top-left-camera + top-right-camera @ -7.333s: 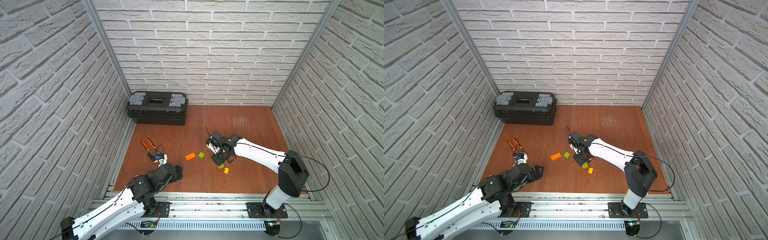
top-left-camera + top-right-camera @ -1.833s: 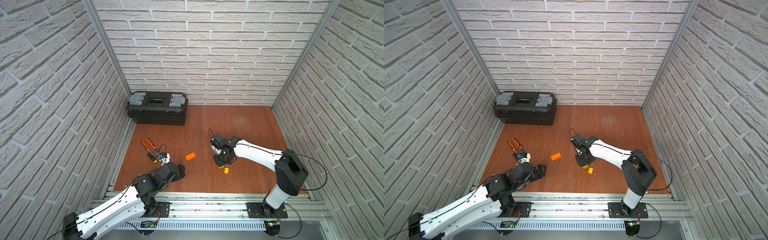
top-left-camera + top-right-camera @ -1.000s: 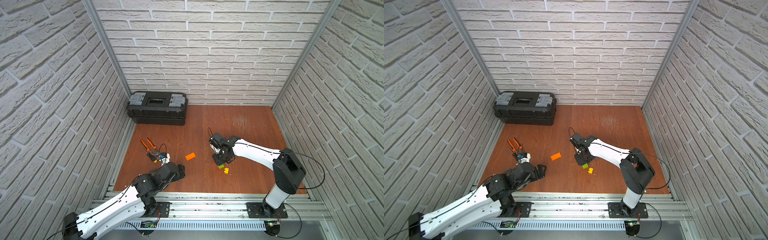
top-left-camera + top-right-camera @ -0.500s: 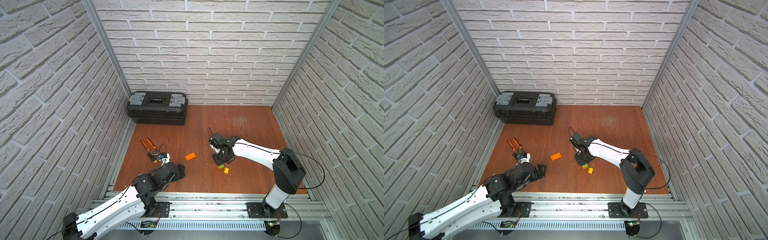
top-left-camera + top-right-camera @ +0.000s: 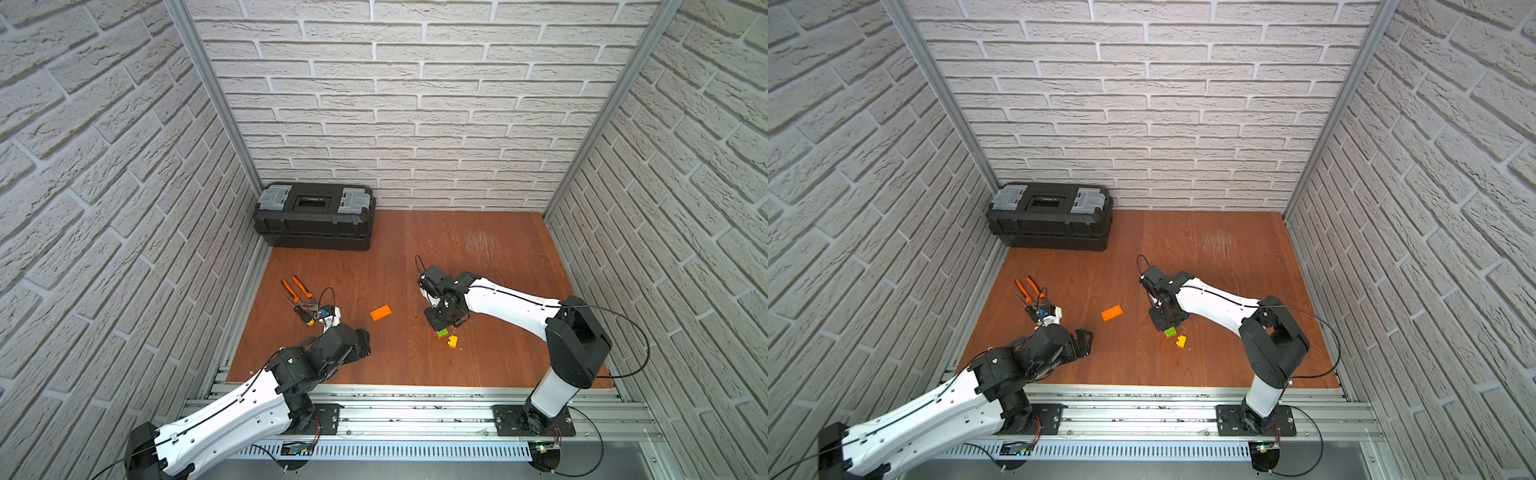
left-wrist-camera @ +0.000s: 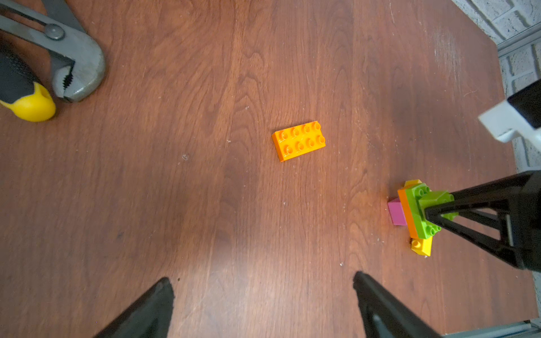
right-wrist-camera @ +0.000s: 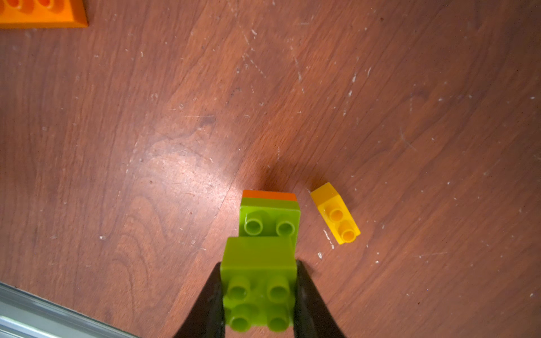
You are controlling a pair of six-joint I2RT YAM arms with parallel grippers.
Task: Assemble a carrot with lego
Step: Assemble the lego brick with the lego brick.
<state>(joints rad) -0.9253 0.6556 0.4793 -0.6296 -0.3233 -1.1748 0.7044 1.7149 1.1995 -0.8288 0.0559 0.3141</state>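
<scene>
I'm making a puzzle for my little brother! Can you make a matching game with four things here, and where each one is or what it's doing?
Things:
1. small lime green studded plastic brick
2. flat orange oblong studded plastic brick
3. black plastic toolbox
4. left gripper

Places or states:
A. against the white brick back wall
B. open, holding nothing
C. pinched by the right gripper
D. lying alone, studs up, on the brown wooden table

Pairs: 1-C, 2-D, 3-A, 4-B.
</scene>
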